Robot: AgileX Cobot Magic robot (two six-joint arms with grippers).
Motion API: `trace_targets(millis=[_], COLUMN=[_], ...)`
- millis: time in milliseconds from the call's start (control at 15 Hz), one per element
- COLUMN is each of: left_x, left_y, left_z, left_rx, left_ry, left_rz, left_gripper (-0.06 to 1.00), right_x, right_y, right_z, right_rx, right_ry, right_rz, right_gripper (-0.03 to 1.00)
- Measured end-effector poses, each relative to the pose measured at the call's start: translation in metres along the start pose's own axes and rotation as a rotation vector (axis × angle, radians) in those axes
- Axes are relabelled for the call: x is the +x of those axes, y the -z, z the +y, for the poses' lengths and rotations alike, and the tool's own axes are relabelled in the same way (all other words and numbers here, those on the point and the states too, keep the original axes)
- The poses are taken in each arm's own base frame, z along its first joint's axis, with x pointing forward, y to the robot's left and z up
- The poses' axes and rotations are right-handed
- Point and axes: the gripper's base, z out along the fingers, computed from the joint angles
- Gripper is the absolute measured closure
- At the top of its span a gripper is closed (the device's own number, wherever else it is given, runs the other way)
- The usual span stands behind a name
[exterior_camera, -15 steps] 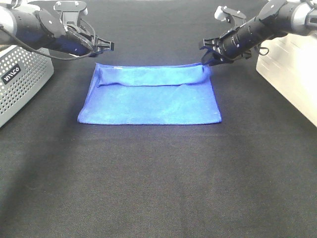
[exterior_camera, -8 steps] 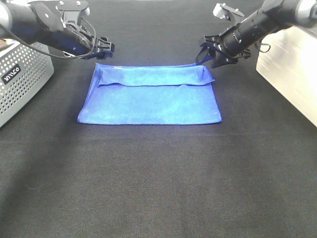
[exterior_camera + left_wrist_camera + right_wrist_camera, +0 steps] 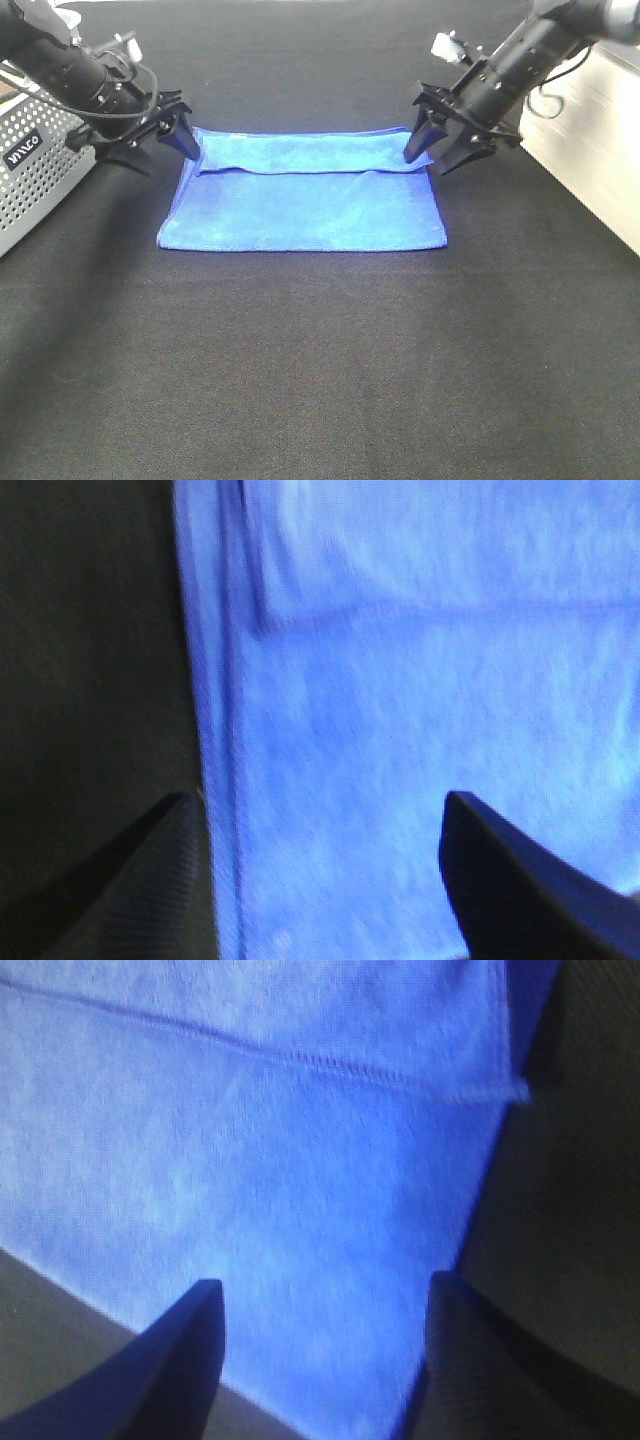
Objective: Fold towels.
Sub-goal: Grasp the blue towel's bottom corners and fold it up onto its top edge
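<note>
A blue towel [image 3: 305,195] lies flat on the black table, with its far edge folded over toward the front as a narrow band. My left gripper [image 3: 160,150] is open and empty over the towel's far left corner; its dark fingers straddle the left edge of the towel [image 3: 400,730]. My right gripper [image 3: 440,152] is open and empty over the far right corner; its fingers straddle the right edge of the towel [image 3: 250,1160]. The wrist views show nothing between the fingers.
A grey perforated metal box [image 3: 35,165] stands at the left edge, close to the left arm. A white box [image 3: 590,150] stands at the right edge, behind the right arm. The black cloth table surface [image 3: 320,370] stretches out in front of the towel.
Both grippers have come down from behind the towel's far edge to its far corners and now point downward with jaws spread. The right one has opened wider over the corner. The towel has not shifted.
</note>
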Motion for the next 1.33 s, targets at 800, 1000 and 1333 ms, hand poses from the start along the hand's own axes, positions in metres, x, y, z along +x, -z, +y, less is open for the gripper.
trace_targets(millis=[800, 1000, 1333], left_x=[0.062, 0.070, 0.071], left_y=[-0.009, -0.031, -0.037], left_z=[0.017, 0.011, 0.005], left_rx=[-0.133, -0.135, -0.126], left_ry=[0.152, 0.133, 0.117], left_rz=[-0.028, -0.009, -0.018], left_gripper=[0.27, 0.27, 0.28], right_x=[0.081, 0.080, 0.077], right_y=[-0.015, -0.028, -0.044], right_z=[-0.023, -0.026, -0.023], right_rx=[0.142, 0.096, -0.038], right_ry=[-0.089, -0.097, -0.143], right_rz=[-0.026, -0.038, -0.079], right_gripper=[0.40, 0.40, 0.40])
